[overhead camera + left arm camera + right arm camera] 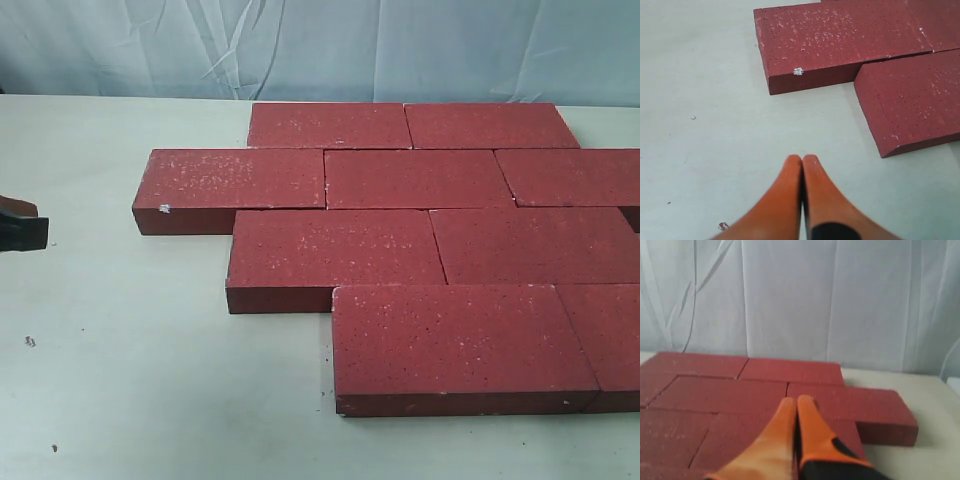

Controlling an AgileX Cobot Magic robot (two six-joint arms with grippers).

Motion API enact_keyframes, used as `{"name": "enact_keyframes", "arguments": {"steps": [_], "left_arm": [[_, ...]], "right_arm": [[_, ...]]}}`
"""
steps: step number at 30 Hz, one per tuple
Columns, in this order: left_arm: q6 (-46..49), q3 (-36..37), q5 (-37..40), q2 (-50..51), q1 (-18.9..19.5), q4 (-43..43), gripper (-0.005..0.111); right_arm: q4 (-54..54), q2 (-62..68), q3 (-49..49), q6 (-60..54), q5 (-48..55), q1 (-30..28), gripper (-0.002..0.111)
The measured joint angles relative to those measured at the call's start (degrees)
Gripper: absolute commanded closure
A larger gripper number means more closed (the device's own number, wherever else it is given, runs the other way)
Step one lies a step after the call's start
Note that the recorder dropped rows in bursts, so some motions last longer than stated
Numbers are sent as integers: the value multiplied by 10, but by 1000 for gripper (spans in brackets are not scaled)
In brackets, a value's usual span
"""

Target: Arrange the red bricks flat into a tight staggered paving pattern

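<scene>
Bricks point(415, 178) lie flat in 4 staggered rows on the bench point(120, 380). Left gripper point(802, 161) and right gripper point(797, 401) are closed, empty.

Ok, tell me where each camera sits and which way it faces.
Exterior: in front of the table, looking down across the red bricks to the curtain; left arm's tip at the edge.
Left wrist: above the table, looking down past shut left jaws at the chipped brick.
Right wrist: low over the bricks, facing the curtain; shut right jaws.
Shared: exterior and left wrist both show the chipped brick.
</scene>
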Motion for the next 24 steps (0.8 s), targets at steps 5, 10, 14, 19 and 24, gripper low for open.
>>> {"name": "enact_keyframes", "arguments": {"steps": [5,10,14,19,24], "left_arm": [[0,0,0,0,0,1,107],[0,0,0,0,0,1,107],[0,0,0,0,0,1,107],[0,0,0,0,0,1,107],[0,0,0,0,0,1,107]], "right_arm": [[12,0,78,1,4,0,109],[12,0,78,1,4,0,109],[12,0,78,1,4,0,109],[12,0,78,2,4,0,109],[17,0,78,2,4,0,109]]}}
